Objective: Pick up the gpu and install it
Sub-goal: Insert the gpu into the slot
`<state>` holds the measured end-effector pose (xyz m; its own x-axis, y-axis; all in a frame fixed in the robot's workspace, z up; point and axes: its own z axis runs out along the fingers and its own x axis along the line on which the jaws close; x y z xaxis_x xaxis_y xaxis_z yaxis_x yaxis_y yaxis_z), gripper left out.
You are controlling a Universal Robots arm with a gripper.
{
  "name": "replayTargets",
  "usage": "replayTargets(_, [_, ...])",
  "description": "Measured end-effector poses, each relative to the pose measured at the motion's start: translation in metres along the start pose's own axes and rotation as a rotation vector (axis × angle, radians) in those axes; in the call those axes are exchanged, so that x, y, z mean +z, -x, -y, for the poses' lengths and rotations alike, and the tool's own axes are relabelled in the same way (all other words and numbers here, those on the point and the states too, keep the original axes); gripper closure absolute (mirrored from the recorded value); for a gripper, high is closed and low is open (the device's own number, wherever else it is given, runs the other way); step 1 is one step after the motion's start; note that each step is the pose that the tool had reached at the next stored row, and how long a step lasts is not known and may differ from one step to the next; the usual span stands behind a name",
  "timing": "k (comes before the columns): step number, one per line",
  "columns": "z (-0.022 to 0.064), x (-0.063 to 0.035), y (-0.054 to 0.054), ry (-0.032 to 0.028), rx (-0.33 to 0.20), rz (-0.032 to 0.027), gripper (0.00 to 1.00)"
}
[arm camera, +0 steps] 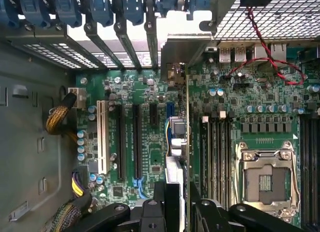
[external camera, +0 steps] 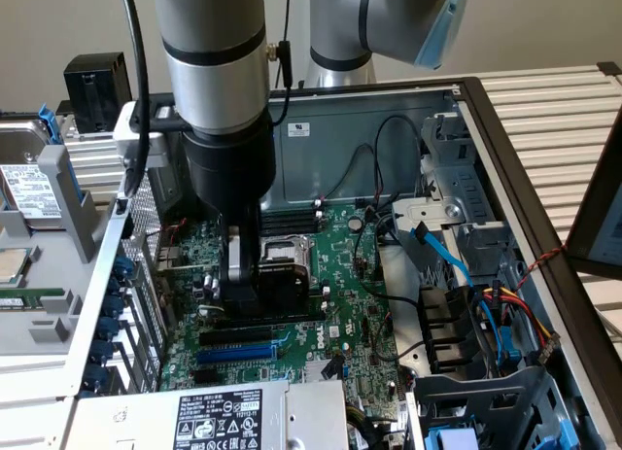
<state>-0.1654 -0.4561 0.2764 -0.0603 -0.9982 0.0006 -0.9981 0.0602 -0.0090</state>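
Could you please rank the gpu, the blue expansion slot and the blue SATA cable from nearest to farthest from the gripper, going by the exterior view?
1. gpu, gripped by the gripper.
2. blue expansion slot, on the motherboard, close by.
3. blue SATA cable, off toward the exterior view's right.

I see the green motherboard (external camera: 345,265) lying flat in the case. The silver CPU socket (arm camera: 266,179) is seated on it, and a white slot (arm camera: 103,137) runs along it nearer one edge. A red-and-black twisted wire (arm camera: 265,51) loops over the board. The grey power supply (external camera: 224,416) is just beside it, and a blue cable (external camera: 442,251) lies off the board toward the exterior view's right.
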Motion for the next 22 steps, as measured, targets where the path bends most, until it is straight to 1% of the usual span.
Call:
replayTargets(2, [-0.0015,0.0032,0.0,0.0001,0.001,-0.0001,0.72])
replayTargets(5, [-0.0052,0.0055,0.0,0.0001,0.003,-0.0002,0.72])
replayTargets(10, [-0.0079,0.0132,-0.001,0.0,0.005,0.0001,0.72])
replayTargets(13, [-0.0107,0.0155,-0.002,0.0001,0.007,0.0002,0.72])
replayTargets(16, [-0.0115,0.0189,-0.003,0.0,0.008,0.0006,0.72])
replayTargets(22, [-0.0146,0.0215,-0.004,0.0002,0.01,0.0021,0.72])
